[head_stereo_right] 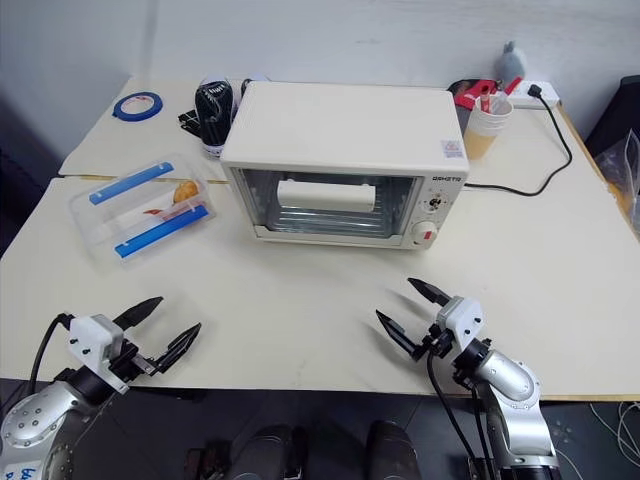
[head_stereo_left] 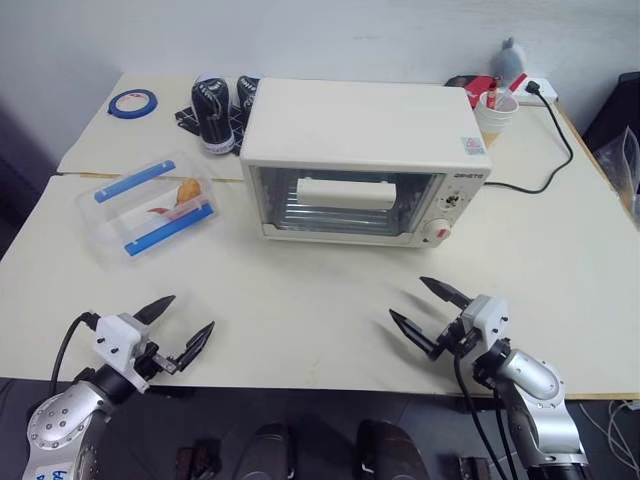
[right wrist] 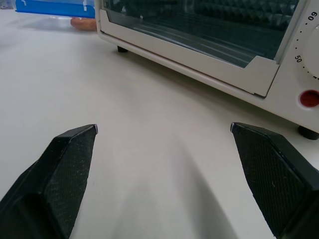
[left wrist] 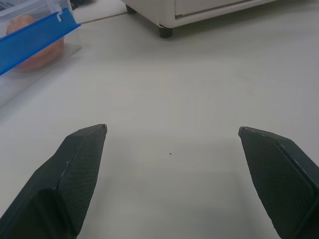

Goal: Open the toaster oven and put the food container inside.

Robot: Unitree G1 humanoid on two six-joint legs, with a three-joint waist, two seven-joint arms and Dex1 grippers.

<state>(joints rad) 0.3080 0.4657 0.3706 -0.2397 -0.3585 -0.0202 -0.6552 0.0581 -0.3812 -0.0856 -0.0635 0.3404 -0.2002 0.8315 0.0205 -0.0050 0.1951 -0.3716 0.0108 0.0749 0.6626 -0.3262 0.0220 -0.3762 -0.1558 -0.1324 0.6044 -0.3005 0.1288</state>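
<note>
1. Cream-white rectangular front table [head_stereo_left: 300, 300], matte top, evenly lit with soft shadows.
2. Second cream-white table [head_stereo_left: 110, 135] butted against the far edge of the first; a seam runs between them.
3. Plain pale grey wall [head_stereo_left: 300, 35] directly behind the rear table.
4. Dark floor [head_stereo_left: 15, 200] visible past the tables' left edge.
5. Black power cable [head_stereo_left: 560, 150] trailing across the right of the tabletop.

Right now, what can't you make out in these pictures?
- Toaster oven interior: eye views, hidden behind the handle and glass glare.
- Food container: left wrist view, cut off by the edge; the orange food can't be identified.
- Dial markings beside the red knob: right wrist view, cut off.
</note>
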